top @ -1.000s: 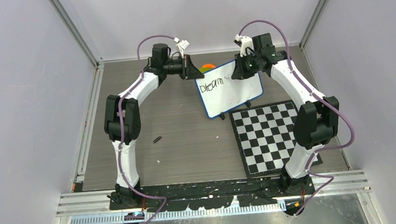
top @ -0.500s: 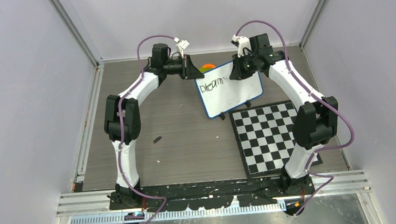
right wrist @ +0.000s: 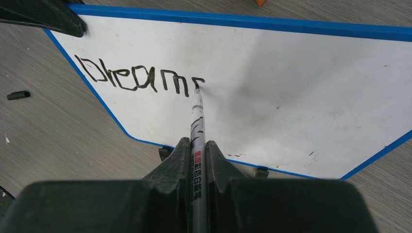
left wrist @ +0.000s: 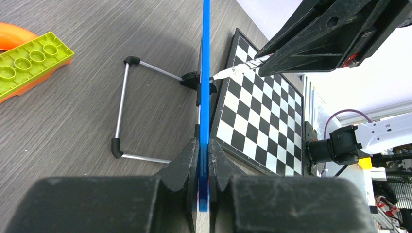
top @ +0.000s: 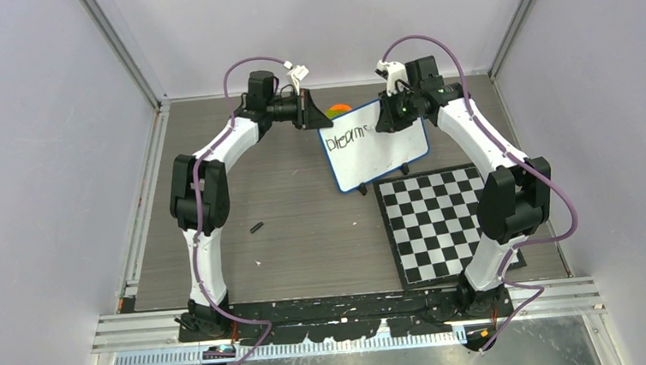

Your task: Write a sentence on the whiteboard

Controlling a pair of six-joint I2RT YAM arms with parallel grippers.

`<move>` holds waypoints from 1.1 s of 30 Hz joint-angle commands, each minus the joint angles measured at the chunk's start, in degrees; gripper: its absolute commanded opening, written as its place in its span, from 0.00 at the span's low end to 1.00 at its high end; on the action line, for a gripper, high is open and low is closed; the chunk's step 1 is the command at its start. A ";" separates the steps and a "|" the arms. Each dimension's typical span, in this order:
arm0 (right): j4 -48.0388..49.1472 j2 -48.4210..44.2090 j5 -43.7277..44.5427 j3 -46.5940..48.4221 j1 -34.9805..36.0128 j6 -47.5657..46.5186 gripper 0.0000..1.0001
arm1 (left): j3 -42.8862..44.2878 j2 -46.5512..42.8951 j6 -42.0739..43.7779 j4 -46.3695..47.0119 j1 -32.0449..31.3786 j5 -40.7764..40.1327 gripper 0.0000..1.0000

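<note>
The whiteboard (top: 386, 156) is stood on its edge toward the far middle of the tabletop (top: 304, 209), its white face turned to the near side and tilted back. It is propped from behind by a bent wire stand (left wrist: 124, 109). Its lower edge is set just beside the far edge of a checkered board (top: 442, 221), which lies flat on the tabletop.

The left claw (left wrist: 204, 150) is closed on the blue rim of the whiteboard at its upper left corner, with the rim pinched edge-on between the two fingers.

The right claw (right wrist: 197, 145) is closed on a marker (right wrist: 197, 121), which is held lengthwise between the fingers and pointed at the white face. The marker's tip is pressed against the board at the end of the lettering (right wrist: 141, 77). A single line of black handwriting is seen in the upper left part of the face; "Dream" can be read, followed by a last letter that is only partly formed. The rest of the face is unwritten, apart from a few faint specks.

Behind the whiteboard, a green toy brick (left wrist: 29, 60) is seen lying against an orange piece (left wrist: 14, 34). A small black cap (top: 257, 227) is left on the tabletop well apart from the board, toward the left arm.
</note>
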 commanded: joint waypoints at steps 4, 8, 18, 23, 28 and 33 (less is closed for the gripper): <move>0.68 -0.73 2.71 -1.01 -0.22 -1.80 0.00 | 0.51 0.52 0.59 -5.43 -1.75 1.13 0.00; 0.78 -0.90 3.26 -0.69 -0.79 -1.80 0.00 | 0.51 0.53 0.57 -5.26 -1.80 1.13 0.00; -0.26 -0.71 0.82 -1.26 -0.35 -1.10 0.00 | 0.56 0.62 0.57 -5.27 -1.78 1.21 0.00; -0.36 -0.48 0.09 -1.48 1.61 -0.92 0.00 | 0.34 0.68 0.66 -5.30 -1.78 1.23 0.00; -0.90 -0.20 0.03 -0.31 2.26 -0.75 0.00 | 0.34 0.83 0.91 -5.60 -1.78 1.48 0.00; -1.85 -1.56 -1.87 0.62 1.60 -0.99 0.00 | 0.67 0.88 2.03 -6.91 -1.73 1.48 0.00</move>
